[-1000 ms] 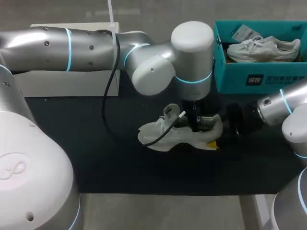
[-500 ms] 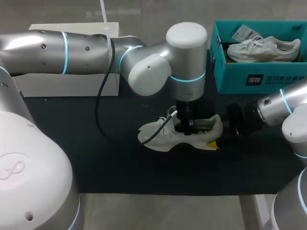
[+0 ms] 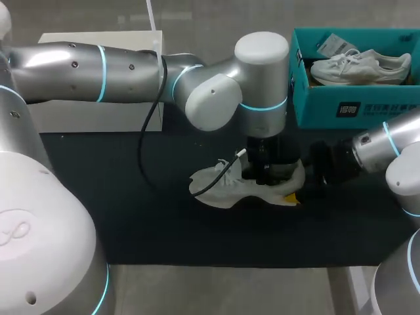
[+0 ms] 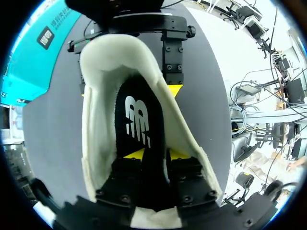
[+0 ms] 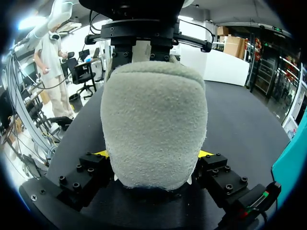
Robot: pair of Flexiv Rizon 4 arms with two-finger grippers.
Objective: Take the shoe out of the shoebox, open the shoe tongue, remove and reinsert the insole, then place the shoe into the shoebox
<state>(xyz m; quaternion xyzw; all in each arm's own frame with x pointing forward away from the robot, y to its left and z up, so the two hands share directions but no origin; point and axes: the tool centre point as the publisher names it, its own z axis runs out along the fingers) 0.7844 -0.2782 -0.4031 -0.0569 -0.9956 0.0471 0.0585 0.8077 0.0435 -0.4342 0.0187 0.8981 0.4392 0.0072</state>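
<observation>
The left gripper (image 4: 156,155), brought in from the left, is placed inside the opening of the white shoe (image 3: 220,187), just over the black insole (image 4: 139,120); it is slightly open. The shoe is set toe-left at the middle of the dark table (image 3: 118,210), and its heel is clamped from both sides by the right gripper (image 5: 153,155). At the far right the teal shoebox (image 3: 315,111) is seen, with a second shoe (image 3: 361,67) kept inside.

L arm (image 3: 216,98) swung a bit left, then back right, & now sits lower over shoe (image 3: 216,187), L gripper (image 4: 154,155) deeper at insole (image 4: 139,120), tongue that stood up 1 s ago now lower.
</observation>
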